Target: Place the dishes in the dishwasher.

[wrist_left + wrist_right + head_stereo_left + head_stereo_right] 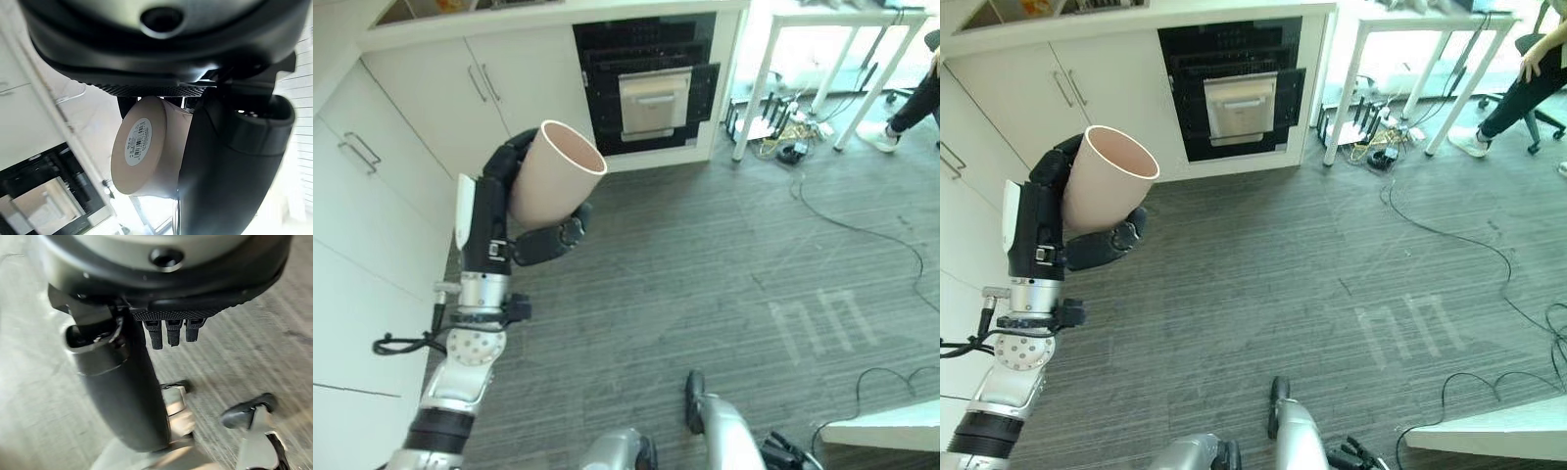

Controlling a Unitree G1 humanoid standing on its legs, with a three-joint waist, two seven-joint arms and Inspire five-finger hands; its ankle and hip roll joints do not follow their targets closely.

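Note:
A beige cup [553, 176] is held up in the air, its open mouth tilted up and to the right, with my left hand [489, 230] shut round its body. In the left wrist view the cup's base [132, 142] carries a white round sticker, and the thumb [230, 161] presses its side. A black built-in appliance [651, 83] with a pale door panel sits in the white cabinet run at the far side of the floor, well away from the cup. My right hand [122, 396] hangs over the grey floor with relaxed fingers, holding nothing.
White cabinets [372, 196] line the left side, close to my left arm. A white table [822, 39] stands at the back right with cables [783, 147] beneath it. A person's leg [911, 108] shows at the far right. A white slab corner [891, 426] lies lower right.

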